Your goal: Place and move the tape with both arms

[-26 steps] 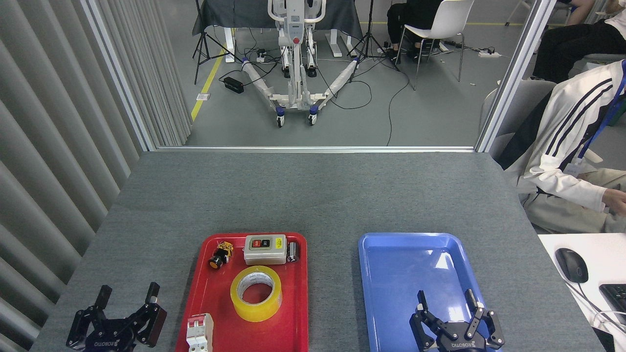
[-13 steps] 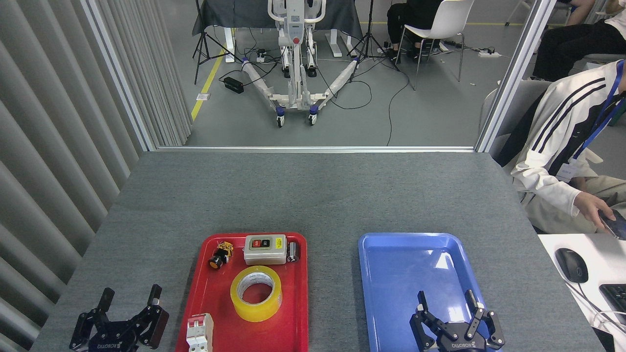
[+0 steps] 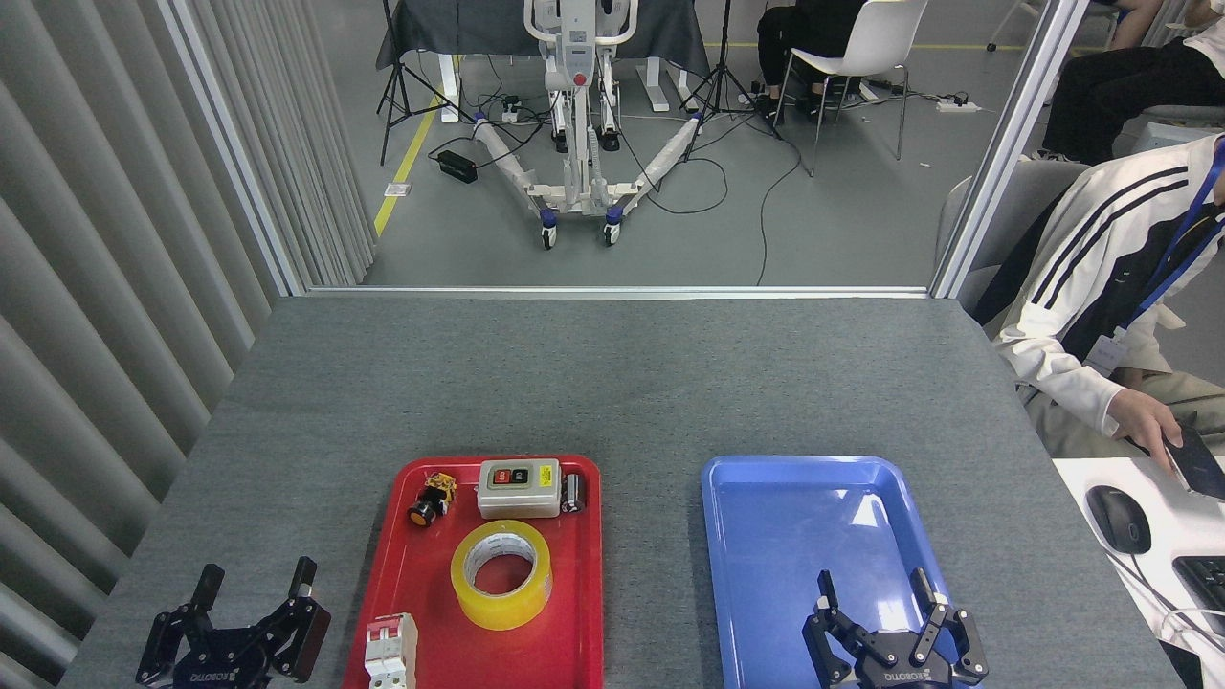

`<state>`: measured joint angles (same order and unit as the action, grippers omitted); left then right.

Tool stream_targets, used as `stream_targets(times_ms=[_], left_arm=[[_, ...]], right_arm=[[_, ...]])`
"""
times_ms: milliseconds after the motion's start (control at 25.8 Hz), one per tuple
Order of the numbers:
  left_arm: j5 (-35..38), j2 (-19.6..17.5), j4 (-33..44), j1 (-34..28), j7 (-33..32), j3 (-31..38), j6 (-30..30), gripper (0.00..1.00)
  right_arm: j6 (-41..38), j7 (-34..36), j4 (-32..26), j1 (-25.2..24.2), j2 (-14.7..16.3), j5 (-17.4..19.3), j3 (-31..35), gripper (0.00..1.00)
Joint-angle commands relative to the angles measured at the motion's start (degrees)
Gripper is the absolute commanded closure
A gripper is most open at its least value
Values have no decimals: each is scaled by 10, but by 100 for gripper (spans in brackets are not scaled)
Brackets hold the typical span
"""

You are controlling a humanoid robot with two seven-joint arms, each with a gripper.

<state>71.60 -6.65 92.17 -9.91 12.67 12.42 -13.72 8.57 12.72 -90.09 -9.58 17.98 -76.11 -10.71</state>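
The yellow tape (image 3: 501, 574) lies flat in the middle of the red tray (image 3: 584, 612), its white core facing up. My left gripper (image 3: 254, 577) stands open over the grey table at the bottom left, left of the red tray and apart from the tape. Over the near part of the blue tray (image 3: 766, 536) my right gripper (image 3: 873, 582) is open too, with nothing between its fingers.
The red tray also holds a grey switch box (image 3: 519, 487), a small yellow and black push button (image 3: 430, 498), a small black part (image 3: 573, 492) and a white circuit breaker (image 3: 392, 653). A seated person (image 3: 1101, 287) holds a phone at the right, beside a white desk (image 3: 1168, 507) with a mouse (image 3: 1118, 519).
My left gripper has sunk slightly toward the bottom edge of the view. The person at the right has lowered a hand with a phone toward the desk. Tape and right gripper unmoved.
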Motion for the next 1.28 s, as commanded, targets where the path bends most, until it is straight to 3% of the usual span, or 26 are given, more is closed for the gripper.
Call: stream_targets(times_ms=[0,194,311,544,621,738,893,1243], left_arm=[[-1,-4,2,8,-20,-2,0,0],[-1,-5,31,47,-109,-27,-7,0],[2,-14,30,93,-203,-61,-5,0],[4,-24,29,168,-581,-102,-8,0],[3,-23,28,193,-659,-128,-8,0],[3,-14,4,235,-697,-160,-5,0],[2,11,-97,295,-716,-192,-8,0],[12,25,-192,345,-753,-192,0,1]], right_arm=[[0,0,0,0,-1,0,0,0],[0,0,0,0,0,0,0,0],[0,0,0,0,0,0,0,0],[0,0,1,0,1,0,0,0],[0,0,2,0,1,0,0,0],[0,0,3,0,0,0,0,0],[0,1,3,0,0,0,0,0],[0,1,4,0,0,0,0,0]])
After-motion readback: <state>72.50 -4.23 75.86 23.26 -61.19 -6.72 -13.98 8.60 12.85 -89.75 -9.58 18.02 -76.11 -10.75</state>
